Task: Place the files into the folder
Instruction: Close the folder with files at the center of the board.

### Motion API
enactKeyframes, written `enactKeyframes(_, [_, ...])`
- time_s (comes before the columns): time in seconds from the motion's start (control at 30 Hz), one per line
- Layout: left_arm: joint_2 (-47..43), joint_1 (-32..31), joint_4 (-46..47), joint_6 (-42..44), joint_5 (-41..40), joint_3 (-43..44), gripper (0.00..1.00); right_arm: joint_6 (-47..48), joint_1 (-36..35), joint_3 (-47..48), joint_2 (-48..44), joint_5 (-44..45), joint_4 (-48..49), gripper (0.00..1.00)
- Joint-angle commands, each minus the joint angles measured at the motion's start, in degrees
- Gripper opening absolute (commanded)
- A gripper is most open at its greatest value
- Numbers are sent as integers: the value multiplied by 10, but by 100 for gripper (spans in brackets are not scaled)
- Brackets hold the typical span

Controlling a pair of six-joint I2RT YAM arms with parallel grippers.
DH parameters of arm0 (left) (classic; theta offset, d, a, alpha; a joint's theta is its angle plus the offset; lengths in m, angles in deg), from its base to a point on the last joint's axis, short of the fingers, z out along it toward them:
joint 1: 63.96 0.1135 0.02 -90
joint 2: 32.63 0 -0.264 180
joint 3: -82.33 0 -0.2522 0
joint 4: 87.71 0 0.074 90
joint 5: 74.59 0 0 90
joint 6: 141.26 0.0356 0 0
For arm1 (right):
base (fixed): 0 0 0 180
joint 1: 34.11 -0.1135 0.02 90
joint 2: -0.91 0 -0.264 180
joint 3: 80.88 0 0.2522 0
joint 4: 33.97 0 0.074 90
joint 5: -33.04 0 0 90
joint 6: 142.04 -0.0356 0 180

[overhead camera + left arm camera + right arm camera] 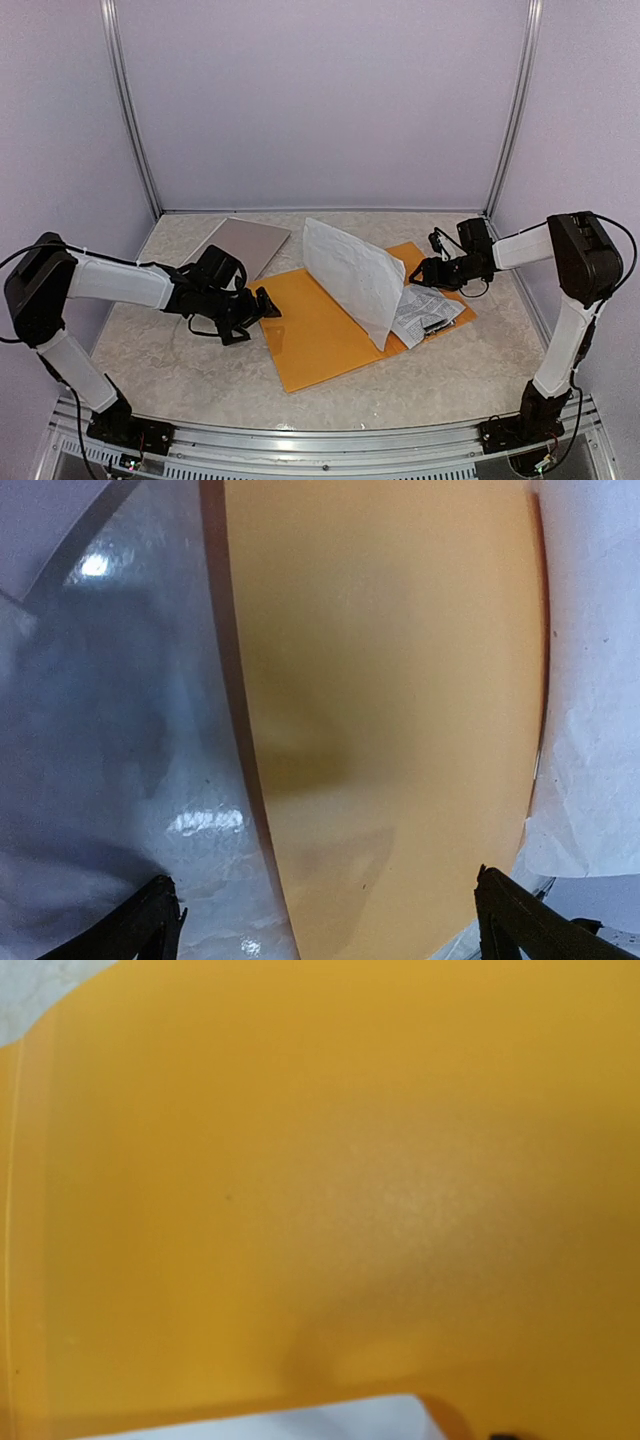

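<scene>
Files (428,315), printed white sheets, lie on the right half of the open orange folder (310,335) on the surface (180,370), partly under a white sheet (350,275) standing up along its middle. The left end effector (252,320) gapes wide over the folder's left edge, gripping nothing. The right end effector (418,272) sits at the folder's far right corner; its opening cannot be told

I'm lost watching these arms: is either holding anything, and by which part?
The left gripper stands open at the orange folder's left edge, holding nothing. The right gripper sits at its right edge; whether it grips cannot be told.
</scene>
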Motion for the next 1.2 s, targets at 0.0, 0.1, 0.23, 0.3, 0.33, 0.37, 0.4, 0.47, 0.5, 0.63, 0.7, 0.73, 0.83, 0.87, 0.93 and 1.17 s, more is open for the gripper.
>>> enactKeyframes(0.0, [54,13,83,-4,15,-10,99,-2,-6,-11,32,32,-80,71])
enactKeyframes(0.1, [86,16,170,-21,46,-21,99,-4,-6,-10,32,31,-80,71])
enactKeyframes(0.23, [125,16,286,-56,89,-35,97,-6,-7,-12,34,28,-78,71])
enactKeyframes(0.3, [132,14,333,-74,102,-43,96,-6,-8,-12,34,27,-78,71])
enactKeyframes(0.33, [130,11,341,-77,102,-43,95,-6,-8,-12,33,27,-78,71])
enactKeyframes(0.37, [126,7,342,-76,99,-40,95,-6,-8,-12,34,27,-78,71])
enactKeyframes(0.4, [114,3,339,-74,96,-36,95,-6,-9,-12,34,28,-78,71])
enactKeyframes(0.47, [93,-4,324,-67,90,-24,95,-6,-9,-13,33,28,-78,71])
enactKeyframes(0.5, [83,-7,312,-61,88,-16,95,-6,-9,-13,32,28,-79,71])
enactKeyframes(0.63, [34,-22,258,-25,77,39,96,-6,-9,-18,30,28,-77,71])
enactKeyframes(0.7, [20,-30,223,2,71,74,97,-8,-9,-20,31,25,-75,71])
enactKeyframes(0.73, [17,-33,207,14,68,95,97,-8,-10,-20,32,25,-73,71])
enactKeyframes(0.83, [24,-37,162,44,69,157,98,-8,-11,-20,32,23,-72,71])
enactKeyframes(0.87, [37,-37,156,48,75,176,98,-8,-11,-20,33,22,-71,71])
enactKeyframes(0.93, [58,-38,156,50,89,205,98,-8,-11,-20,32,21,-71,71])
enactKeyframes(1.17, [157,-51,138,63,135,350,98,-9,-11,-23,31,20,-66,71])
